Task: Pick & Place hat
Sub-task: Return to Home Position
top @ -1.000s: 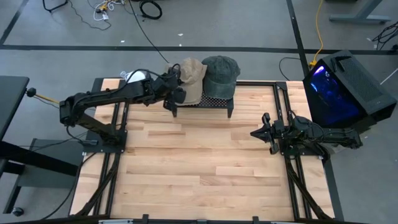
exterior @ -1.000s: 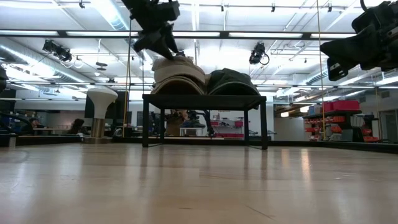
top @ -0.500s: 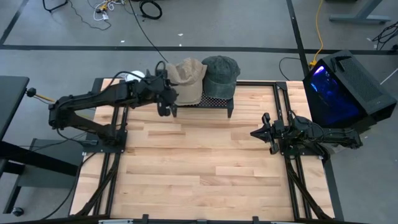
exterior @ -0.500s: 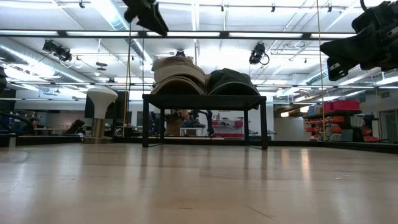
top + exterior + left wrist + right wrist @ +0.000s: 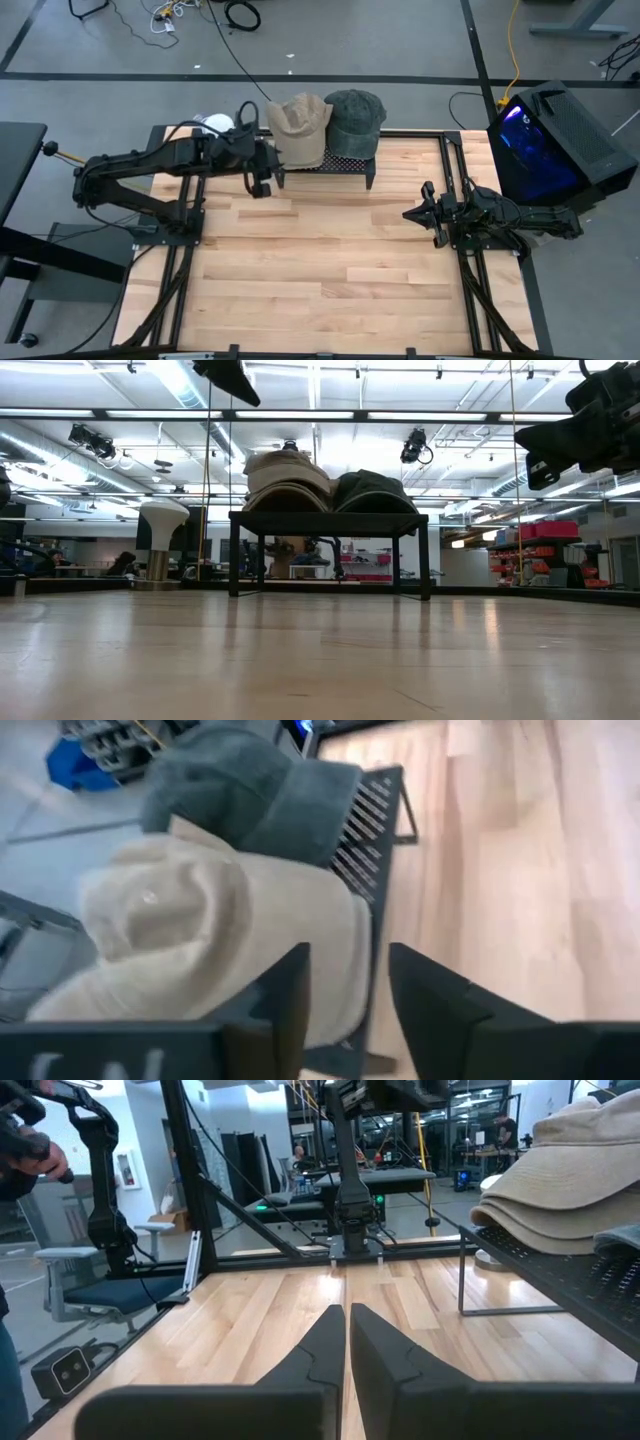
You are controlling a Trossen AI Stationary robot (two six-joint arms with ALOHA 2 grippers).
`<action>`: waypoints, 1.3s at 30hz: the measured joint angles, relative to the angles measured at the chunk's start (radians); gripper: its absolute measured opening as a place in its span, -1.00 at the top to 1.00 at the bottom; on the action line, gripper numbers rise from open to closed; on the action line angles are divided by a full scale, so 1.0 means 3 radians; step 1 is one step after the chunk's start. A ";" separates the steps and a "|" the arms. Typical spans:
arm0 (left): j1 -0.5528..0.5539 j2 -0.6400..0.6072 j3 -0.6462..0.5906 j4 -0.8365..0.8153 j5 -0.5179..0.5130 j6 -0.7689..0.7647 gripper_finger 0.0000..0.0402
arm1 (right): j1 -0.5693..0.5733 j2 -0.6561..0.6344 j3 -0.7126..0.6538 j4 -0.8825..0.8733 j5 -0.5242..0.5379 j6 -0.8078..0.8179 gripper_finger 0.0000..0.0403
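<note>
A tan hat (image 5: 300, 130) and a dark grey-green hat (image 5: 353, 120) sit side by side on a low black mesh stand (image 5: 345, 163) at the table's far edge. In the low view the tan hat (image 5: 286, 475) and the darker hat (image 5: 373, 491) rest on the stand's top (image 5: 330, 517). My left gripper (image 5: 265, 168) hovers just left of the stand, open, and touches nothing. In its wrist view my left gripper (image 5: 345, 1000) points at the tan hat (image 5: 200, 935). My right gripper (image 5: 412, 213) waits shut by the table's right side.
A black box with purple light (image 5: 545, 140) stands off the table's right side. A white object (image 5: 215, 122) lies behind my left arm. Bare wooden boards (image 5: 320, 270) fill the middle and near part of the table. The stand's legs (image 5: 235, 560) reach down to the table.
My left gripper has drawn back from the top of the tan hat toward the table's left edge and has risen. Both hats stay on the stand.
</note>
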 joint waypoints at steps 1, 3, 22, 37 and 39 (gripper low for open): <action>-0.0020 0.0000 0.0000 -0.0049 -0.0001 -0.0032 0.33 | 0.0000 0.0000 0.0000 0.0000 0.0001 0.0000 0.88; -0.0067 0.0000 0.0000 -0.0132 0.0002 -0.0096 0.44 | 0.0000 0.0000 0.0000 0.0000 0.0001 -0.0001 0.88; -0.0518 0.0170 -0.0534 0.0312 0.0460 -0.0701 0.98 | 0.0000 -0.0001 0.0000 0.0001 0.0001 0.0000 0.88; -0.0785 0.0023 -0.1591 0.1342 0.0694 -0.0715 0.99 | -0.0001 0.0000 0.0000 0.0000 0.0001 0.0000 0.88; -0.0783 0.0022 -0.1635 0.1408 0.0689 -0.0639 0.99 | -0.0001 0.0000 0.0000 0.0000 0.0000 -0.0001 0.88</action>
